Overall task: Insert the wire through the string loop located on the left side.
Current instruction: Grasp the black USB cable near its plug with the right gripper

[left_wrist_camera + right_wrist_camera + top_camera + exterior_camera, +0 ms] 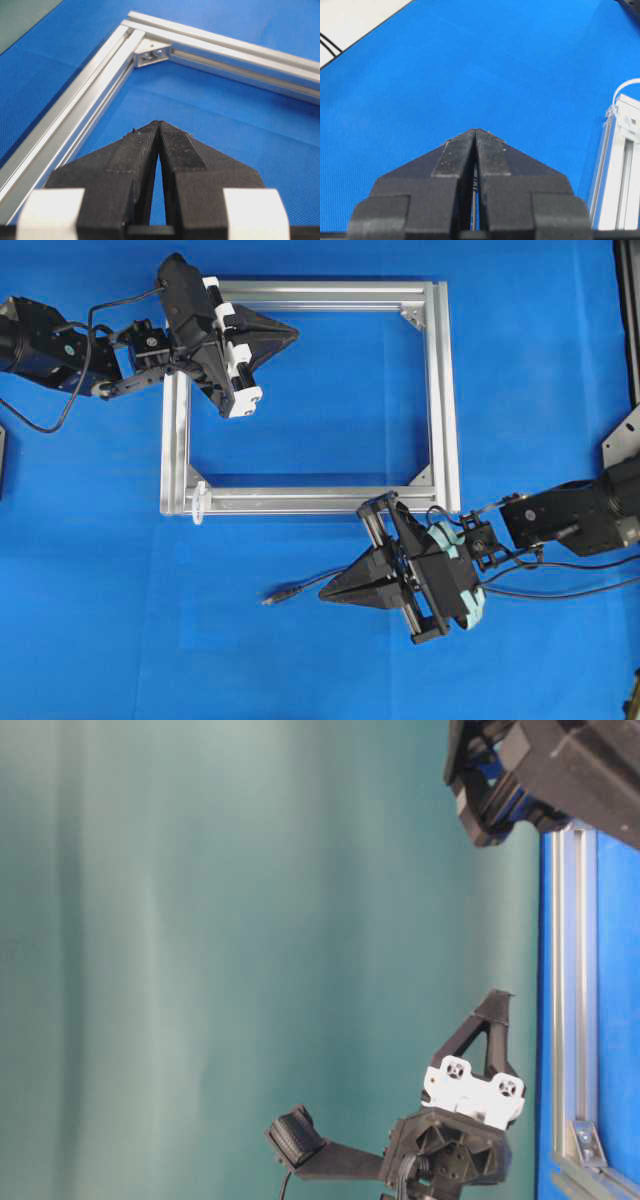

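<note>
Far left in the overhead view we see the left gripper (293, 335) over the top-left corner of the aluminium frame (440, 390), tips pressed together w/ nothing between them; left wrist view confirms, fingers (142, 150) meeting at the tip. At the frame's bottom-left corner the string loop (198, 502) stands across the bottom rail. Further right, the wire (300, 589) lies on the blue mat (100, 620) below the frame, long axis approx. left-right, plug tip pointing left, the rest running right under the right gripper (325, 592). That gripper is closed too, tips just beside the wire; we can't tell if it pinches it.
</note>
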